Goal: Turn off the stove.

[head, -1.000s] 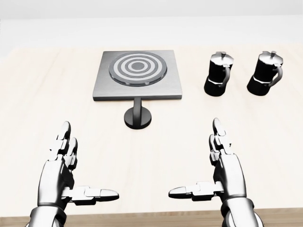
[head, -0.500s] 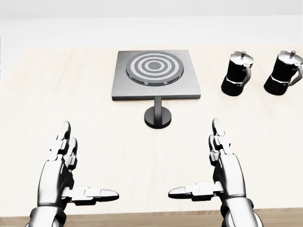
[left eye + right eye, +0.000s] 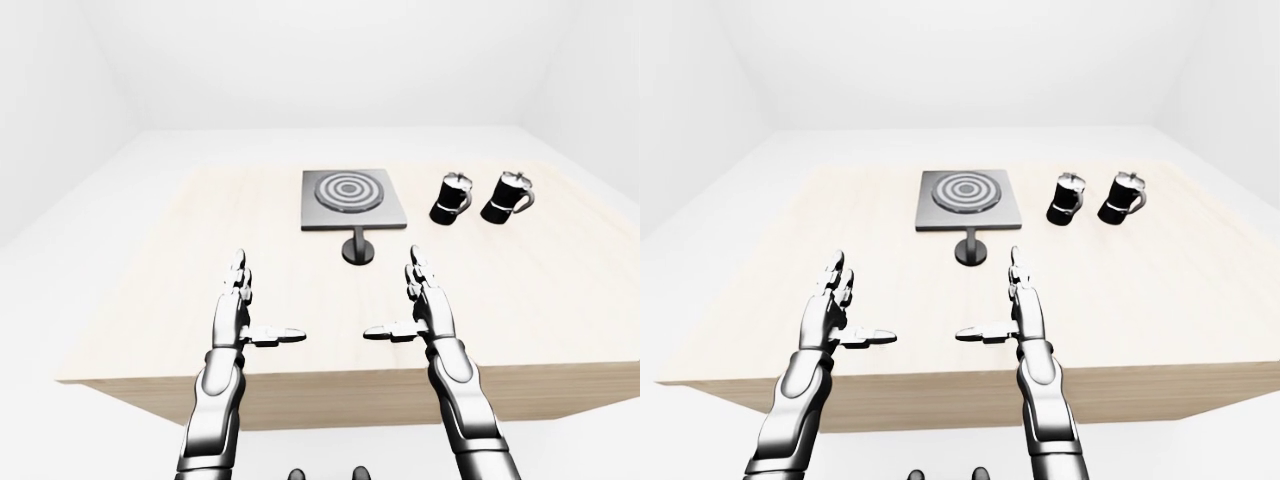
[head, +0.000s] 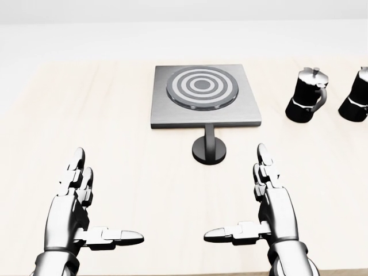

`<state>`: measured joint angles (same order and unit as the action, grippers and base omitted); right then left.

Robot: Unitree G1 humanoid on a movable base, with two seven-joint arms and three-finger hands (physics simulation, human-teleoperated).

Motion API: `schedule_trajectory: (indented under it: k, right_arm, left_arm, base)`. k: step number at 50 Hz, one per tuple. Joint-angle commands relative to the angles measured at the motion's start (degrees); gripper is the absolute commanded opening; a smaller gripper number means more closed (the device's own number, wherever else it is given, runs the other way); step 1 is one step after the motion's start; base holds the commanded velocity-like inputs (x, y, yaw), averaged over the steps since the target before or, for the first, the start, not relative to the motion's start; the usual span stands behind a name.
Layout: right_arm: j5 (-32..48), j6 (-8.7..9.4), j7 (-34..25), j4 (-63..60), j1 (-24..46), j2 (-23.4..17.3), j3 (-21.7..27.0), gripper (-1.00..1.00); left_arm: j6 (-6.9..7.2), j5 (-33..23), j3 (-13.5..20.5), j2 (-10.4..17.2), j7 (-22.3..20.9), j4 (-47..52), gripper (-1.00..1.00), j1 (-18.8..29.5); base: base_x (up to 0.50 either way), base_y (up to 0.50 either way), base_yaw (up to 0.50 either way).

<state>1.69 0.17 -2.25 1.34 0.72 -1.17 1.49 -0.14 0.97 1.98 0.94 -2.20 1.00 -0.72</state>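
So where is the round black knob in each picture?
Left-eye view: the knob sits just right of centre, under the stove.
Head view: the knob is right of centre, under the stove's lower edge.
Right-eye view: the knob is near the centre.
Shared landmark: the stove's ringed burner, right above it.
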Motion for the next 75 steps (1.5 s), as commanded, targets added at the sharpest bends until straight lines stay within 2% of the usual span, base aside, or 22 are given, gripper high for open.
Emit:
schedule_trajectory:
  k: [1,6,11,15,17,20,22,29,33,37,39,42,43,46,49,52,55,59,62,67,70,75]
  right_arm:
    - [0.18,-0.15,-0.16,-0.16,-0.12,0.02,-0.12,1.00]
    - [0.14,-0.10,-0.22,-0.09,-0.03,0.04,-0.11,1.00]
    - [0.10,-0.25,-0.28,0.28,0.16,-0.01,-0.04,1.00]
    - [0.11,-0.44,-0.32,0.60,0.20,-0.04,-0.01,1.00]
    - [0.13,-0.05,-0.29,0.10,0.12,-0.01,-0.04,1.00]
    - [0.11,0.56,-0.24,-0.50,0.17,0.06,-0.10,1.00]
    - [-0.05,-0.68,-0.39,0.51,0.09,-0.03,0.07,1.00]
    - [-0.14,-0.96,-0.40,0.55,-0.05,-0.05,0.10,1.00]
    - [0.03,0.27,-0.21,-0.39,0.13,0.07,-0.09,1.00]
    - [-0.45,-0.44,-0.19,0.19,0.12,0.04,0.21,1.00]
    - [-0.44,-0.56,-0.14,0.31,0.21,0.05,0.17,1.00]
    - [-0.35,-0.27,-0.04,0.06,0.21,0.07,0.07,1.00]
    - [-0.32,0.02,0.03,-0.11,0.24,0.10,0.02,1.00]
    - [-0.46,0.43,0.12,-0.28,0.07,0.01,0.24,1.00]
    - [0.19,2.47,0.31,-1.34,-0.05,-0.14,0.08,1.00]
    - [0.14,2.93,0.28,-1.64,-0.16,-0.15,0.35,1.00]
    - [0.00,1.98,0.45,0.00,0.26,0.01,0.36,1.00]
    - [-0.24,1.65,0.59,0.90,0.56,0.12,0.19,1.00]
    - [-0.45,1.56,0.67,1.17,0.47,0.11,0.23,1.00]
    - [-0.69,1.54,0.87,1.77,0.57,0.20,0.19,1.00]
    - [-0.99,1.36,0.92,2.36,0.84,0.22,0.24,1.00]
    - [-1.01,1.72,0.98,2.63,1.33,0.18,0.05,1.00]
  left_arm:
    - [-0.88,-0.04,0.00,-0.06,0.07,-1.19,1.00,0.38]
    - [-0.25,0.33,-0.02,-0.03,-0.18,-0.23,1.00,0.07]
    - [-2.63,0.42,0.10,-0.09,0.10,-2.58,1.00,0.88]
    - [-2.23,0.00,-0.11,-0.01,0.27,-1.92,1.00,0.65]
    - [-2.97,-0.31,-0.14,-0.02,0.44,-2.82,1.00,0.86]
    - [-2.74,-0.25,-0.11,-0.03,0.43,-2.39,1.00,0.73]
    - [-1.87,-0.18,-0.14,0.01,0.33,-1.18,1.00,0.35]
    - [-2.70,-0.60,-0.15,-0.01,0.50,-2.59,1.00,0.79]
    - [-1.15,-0.54,-0.19,0.03,0.37,-0.23,1.00,0.03]
    - [-2.12,-1.26,-0.22,0.01,0.83,-1.30,1.00,0.38]
    - [-1.83,-1.59,-0.35,0.06,0.86,-0.49,1.00,0.03]
    - [-1.63,-1.70,-0.36,0.08,0.74,-0.48,1.00,0.01]
    - [-2.37,-2.25,-0.47,0.09,0.94,-0.97,1.00,0.08]
    - [-2.46,-3.22,-0.64,0.14,1.12,-1.84,1.00,0.42]
    - [-3.40,-3.84,-0.65,0.09,1.55,-3.09,1.00,0.76]
    - [-1.06,-3.36,-0.52,0.12,1.08,-0.90,1.00,0.37]
    - [-0.99,-3.27,-0.25,0.13,1.44,-3.31,1.00,1.76]
    - [2.07,-2.46,0.09,0.25,1.31,-2.33,1.00,2.18]
    - [3.30,-2.12,0.23,0.32,1.39,-2.22,1.00,2.56]
    - [3.27,-2.24,0.06,0.33,1.46,-1.66,1.00,2.14]
    - [1.64,-2.36,0.11,0.32,1.55,-3.74,1.00,2.74]
    - [2.86,-2.31,0.06,0.34,1.61,-2.66,1.00,2.58]
  base:
    - [0.32,0.10,0.00]
    - [0.36,0.10,0.00]
    - [0.38,0.10,0.00]
    - [0.38,0.10,0.00]
    - [0.38,0.10,0.00]
    - [0.38,0.10,0.00]
    - [0.38,0.09,0.00]
    - [0.39,0.02,0.00]
    - [0.37,0.00,0.00]
    - [0.11,0.00,0.00]
    - [0.00,0.00,0.00]
    - [0.00,0.00,0.00]
    - [0.00,0.00,0.00]
    - [0.00,0.00,0.00]
    - [0.00,0.00,0.00]
    - [0.00,0.00,0.00]
    - [0.00,0.00,0.00]
    - [0.00,0.00,0.00]
    - [0.00,0.00,0.00]
    - [0.00,0.00,0.00]
    - [0.00,0.00,0.00]
    - [0.00,0.00,0.00]
